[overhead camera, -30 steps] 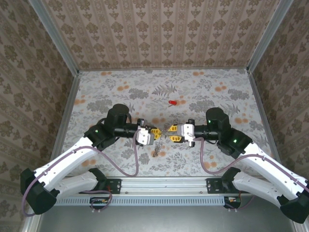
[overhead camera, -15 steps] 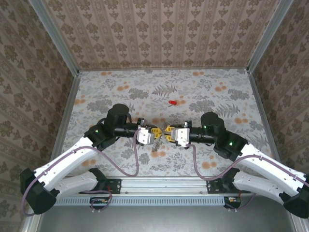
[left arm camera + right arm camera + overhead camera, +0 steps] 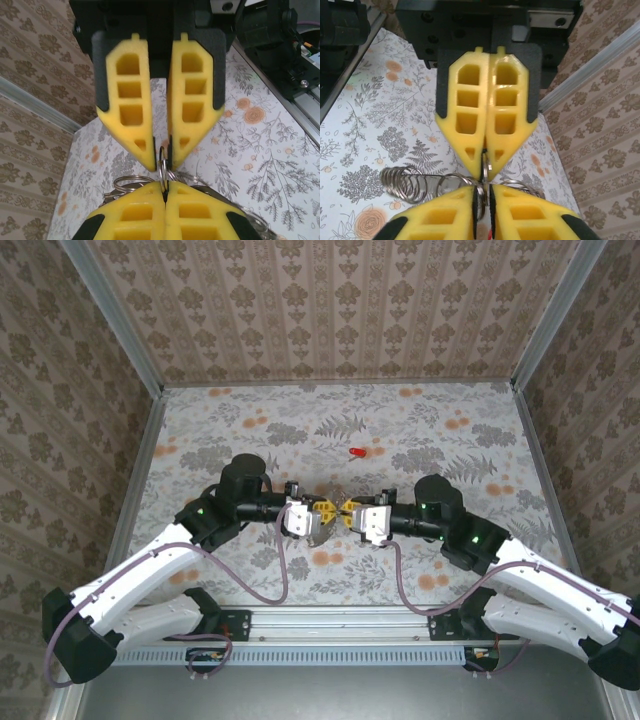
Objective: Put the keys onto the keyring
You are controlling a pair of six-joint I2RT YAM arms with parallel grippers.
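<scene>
Pincer on left (image 3: 325, 511) clamped shut on keyring (image 3: 163, 167), ring sticking out edge-on past its tips. Pincer on right (image 3: 344, 516) has slid in, now tip to tip with left one, jaws narrowed to slit round same ring; firm hold unclear. Red key (image 3: 355, 453) on counter (image 3: 450, 440) beyond both pincers, untouched. Likely ring being braced; threading not begun.

- The keyring (image 3: 162, 167) is thin bright metal wire, polished and glinting.
- The finger pads (image 3: 131, 90) look like smooth yellow plastic or rubber, slightly shiny.
- Their backing (image 3: 219, 70) is matt black plastic.
- The table cover (image 3: 450, 440) is matt and flower-printed; cloth or paper, hard to tell.
- The frame rail (image 3: 340, 618) is dull silvery metal.
</scene>
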